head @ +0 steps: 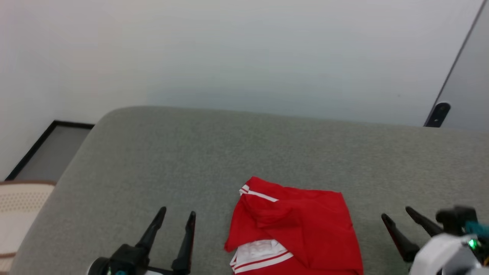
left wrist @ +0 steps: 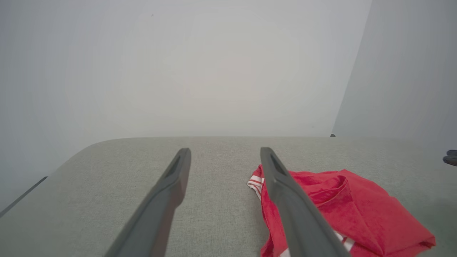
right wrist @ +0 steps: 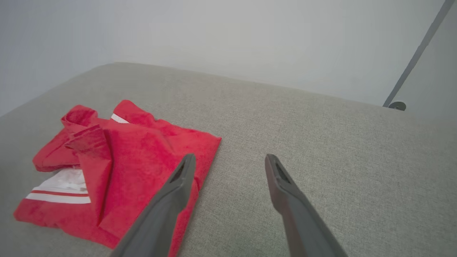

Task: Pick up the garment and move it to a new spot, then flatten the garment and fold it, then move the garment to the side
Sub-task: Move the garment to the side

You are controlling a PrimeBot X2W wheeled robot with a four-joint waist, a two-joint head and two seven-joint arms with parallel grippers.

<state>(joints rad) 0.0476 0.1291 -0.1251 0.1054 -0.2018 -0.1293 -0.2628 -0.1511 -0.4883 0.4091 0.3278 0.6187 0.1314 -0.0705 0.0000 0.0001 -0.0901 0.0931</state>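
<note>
Red jersey cloth, the garment [head: 305, 225], lies folded into a rough square on the grey fabric surface [head: 214, 145], near its front edge. White striped trim shows at the garment's near-left corner. The left pincer [head: 178, 211] sits just left of it and the right pincer [head: 396, 212] just right. Both have their fingers spread wide, hold nothing, and are clear of the cloth.

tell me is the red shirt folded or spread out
Folded: the garment lies in a compact, roughly squared stack on the grey surface, red layers overlapping a white striped sleeve.
</note>
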